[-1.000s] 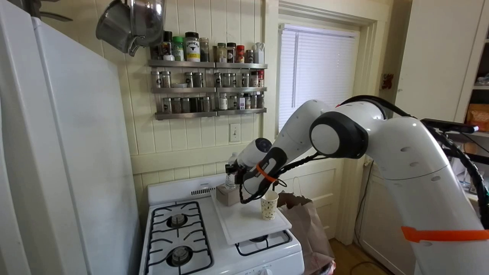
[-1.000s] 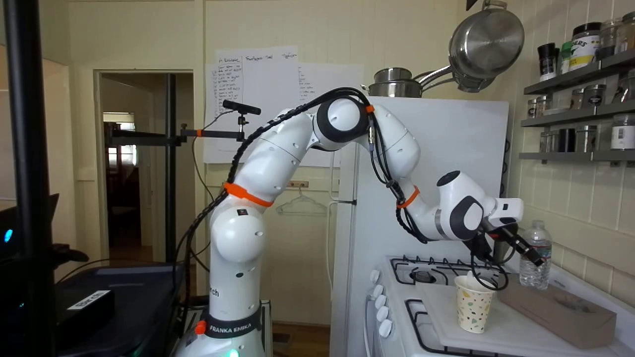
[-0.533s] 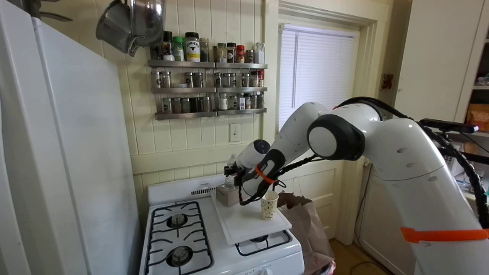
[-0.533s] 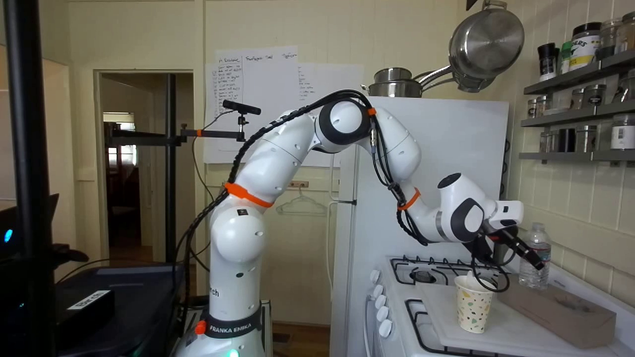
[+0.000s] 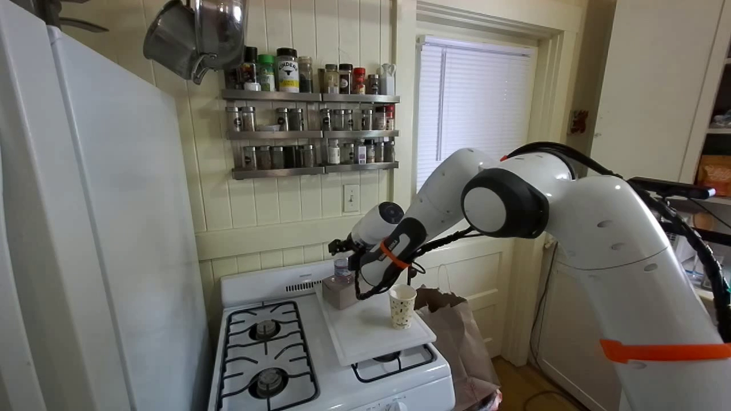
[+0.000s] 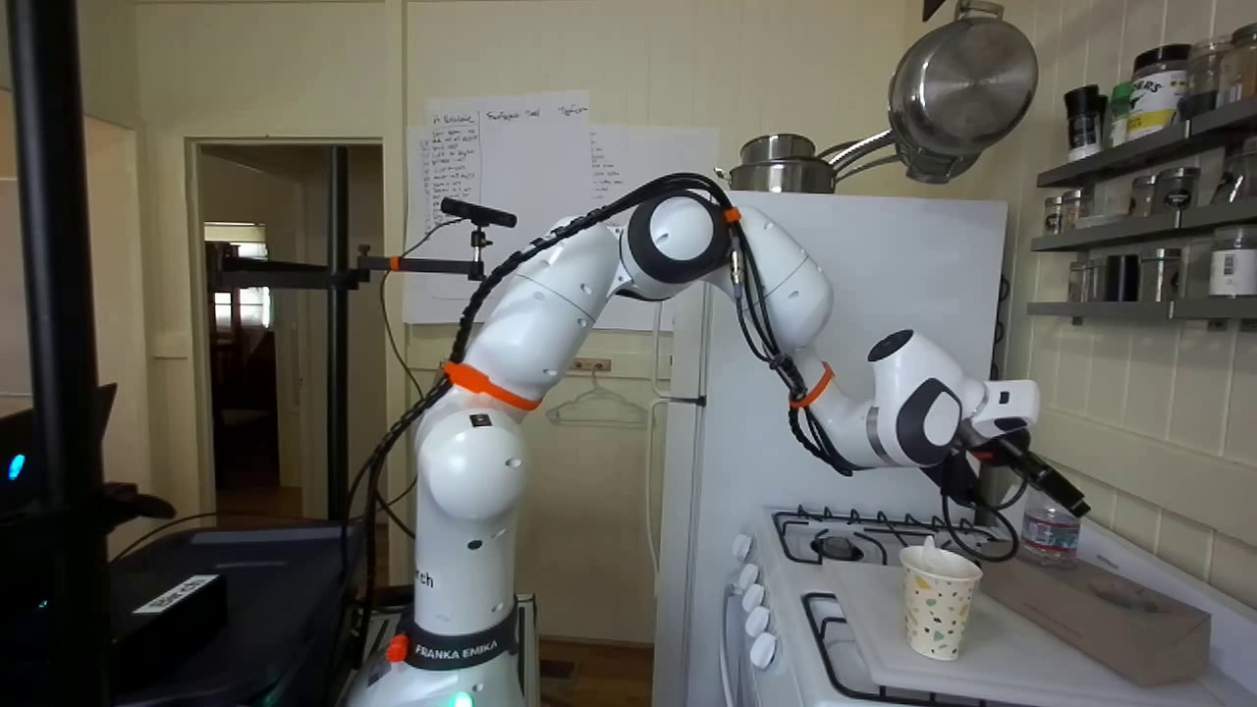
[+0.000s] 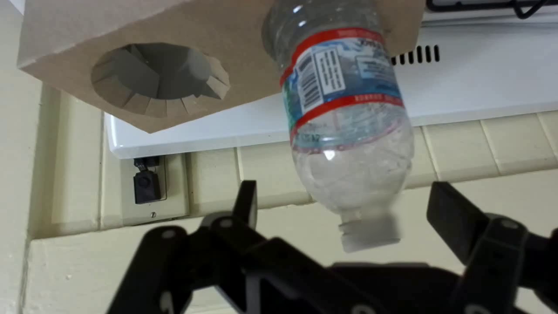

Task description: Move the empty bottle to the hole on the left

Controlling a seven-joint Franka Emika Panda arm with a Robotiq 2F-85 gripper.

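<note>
Bottle (image 7: 347, 117) is judged light, slick, easily dented; best gripped softly under cap (image 7: 370, 234). End effector (image 7: 343, 194) spread wide, nothing held.

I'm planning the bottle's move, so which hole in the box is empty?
The left hole in the wrist view: its bare inside shows, while the bottle sits in the other.

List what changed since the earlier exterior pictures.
Bottle dropped lower, now partly inside the box, apparently let go. The end effector rose and is open. The box shifted slightly left in an exterior view. Cup and white board stayed put.
</note>
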